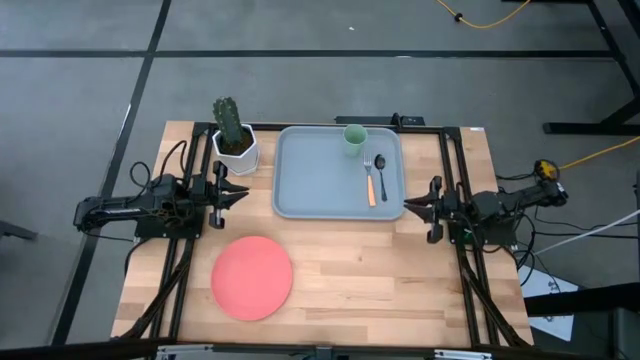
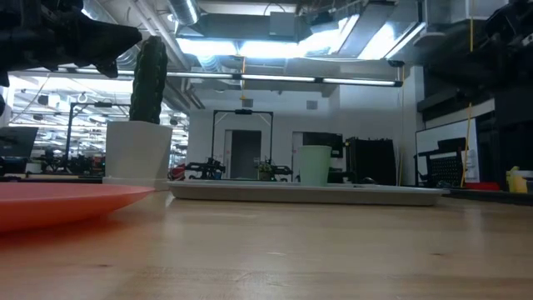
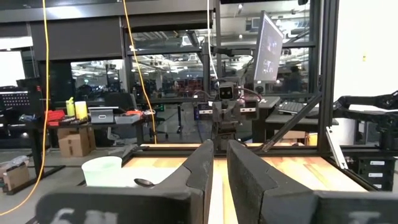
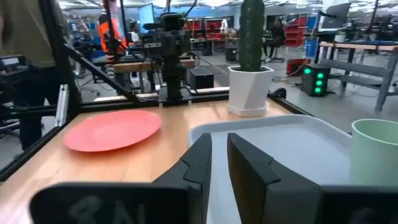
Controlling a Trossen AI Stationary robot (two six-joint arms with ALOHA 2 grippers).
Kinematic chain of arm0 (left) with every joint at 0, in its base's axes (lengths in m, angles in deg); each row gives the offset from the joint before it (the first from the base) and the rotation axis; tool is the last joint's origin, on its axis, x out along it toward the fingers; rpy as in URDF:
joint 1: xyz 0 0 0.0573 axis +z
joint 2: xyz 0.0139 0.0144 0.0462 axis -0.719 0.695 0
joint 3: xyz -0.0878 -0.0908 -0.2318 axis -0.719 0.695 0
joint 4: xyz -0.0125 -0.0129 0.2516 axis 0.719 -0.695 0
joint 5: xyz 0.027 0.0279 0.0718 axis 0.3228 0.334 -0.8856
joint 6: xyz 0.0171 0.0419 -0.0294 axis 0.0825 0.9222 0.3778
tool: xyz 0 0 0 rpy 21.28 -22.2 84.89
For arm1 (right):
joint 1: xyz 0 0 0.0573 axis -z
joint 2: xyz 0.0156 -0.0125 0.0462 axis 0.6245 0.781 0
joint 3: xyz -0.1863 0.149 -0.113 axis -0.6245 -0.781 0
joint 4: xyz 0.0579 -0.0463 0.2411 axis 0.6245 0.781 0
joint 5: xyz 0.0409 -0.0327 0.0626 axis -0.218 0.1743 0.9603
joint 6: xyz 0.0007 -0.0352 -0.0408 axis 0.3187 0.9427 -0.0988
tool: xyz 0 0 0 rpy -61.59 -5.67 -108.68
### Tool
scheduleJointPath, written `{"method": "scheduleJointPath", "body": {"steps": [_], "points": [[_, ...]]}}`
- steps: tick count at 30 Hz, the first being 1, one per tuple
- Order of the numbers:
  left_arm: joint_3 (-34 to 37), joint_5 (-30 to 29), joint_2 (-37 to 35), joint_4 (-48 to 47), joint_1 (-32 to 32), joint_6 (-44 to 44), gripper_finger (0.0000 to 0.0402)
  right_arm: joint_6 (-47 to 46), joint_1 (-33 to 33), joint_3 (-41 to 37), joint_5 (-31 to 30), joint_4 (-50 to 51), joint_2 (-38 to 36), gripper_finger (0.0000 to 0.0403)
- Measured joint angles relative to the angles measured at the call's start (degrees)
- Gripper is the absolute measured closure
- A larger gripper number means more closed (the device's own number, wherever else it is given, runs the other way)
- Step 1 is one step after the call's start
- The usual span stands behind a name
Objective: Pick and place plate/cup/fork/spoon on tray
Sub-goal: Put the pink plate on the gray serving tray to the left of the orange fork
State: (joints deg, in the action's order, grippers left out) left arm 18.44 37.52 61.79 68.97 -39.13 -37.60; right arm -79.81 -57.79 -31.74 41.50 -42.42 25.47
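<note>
The coral-red plate (image 1: 251,277) lies flat on the wooden table, near its front left; it also shows in the low view (image 2: 67,200) and the right wrist view (image 4: 112,129). The grey-blue tray (image 1: 338,171) lies at the far middle. On it stand the light-green cup (image 1: 354,137) at its far end, and the orange-handled fork (image 1: 370,183) and dark spoon (image 1: 381,172) lie side by side near its right rim. My left gripper (image 1: 243,194) waits left of the tray, slightly open and empty. My right gripper (image 1: 408,208) moves slowly right of the tray, slightly open and empty.
A white hexagonal pot with a green cactus (image 1: 233,140) stands just left of the tray's far corner. Dark frame rails (image 1: 455,200) run along both sides of the table. Bare wood lies between the plate and the right rail (image 1: 380,280).
</note>
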Motion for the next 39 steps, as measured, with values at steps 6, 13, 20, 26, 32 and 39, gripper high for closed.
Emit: {"method": "scheduleJointPath", "body": {"steps": [6, 13, 20, 26, 32, 39], "points": [[0.02, 0.0, 0.0, 0.0, -0.01, 0.0, 0.036, -1.52, 0.49, -0.44, 13.15, -1.04, 0.09, 0.0346], [0.02, 0.0, 0.0, 0.0, 0.0, -0.35, 0.036, 5.18, 0.82, -0.46, 15.46, -1.01, -0.02, 0.0346], [0.01, 0.01, 0.0, -0.02, 0.0, -0.42, 0.036, 10.4, 3.78, -0.48, 16.14, -0.85, 0.16, 0.0346], [0.01, 0.85, 0.0, 0.0, -0.01, -0.45, 0.036, 10.78, 5.86, -0.48, 19.3, -0.32, 1.05, 0.0346], [0.0, 0.21, 0.0, 0.02, -0.01, 0.06, 0.036, 10.83, 5.86, -0.5, 19.45, -0.34, 1.25, 0.0346], [-0.15, -1.38, 0.0, 0.57, 0.0, -2.95, 0.036, 10.95, 5.86, -0.5, 19.45, -0.34, 1.25, 0.0346]]}}
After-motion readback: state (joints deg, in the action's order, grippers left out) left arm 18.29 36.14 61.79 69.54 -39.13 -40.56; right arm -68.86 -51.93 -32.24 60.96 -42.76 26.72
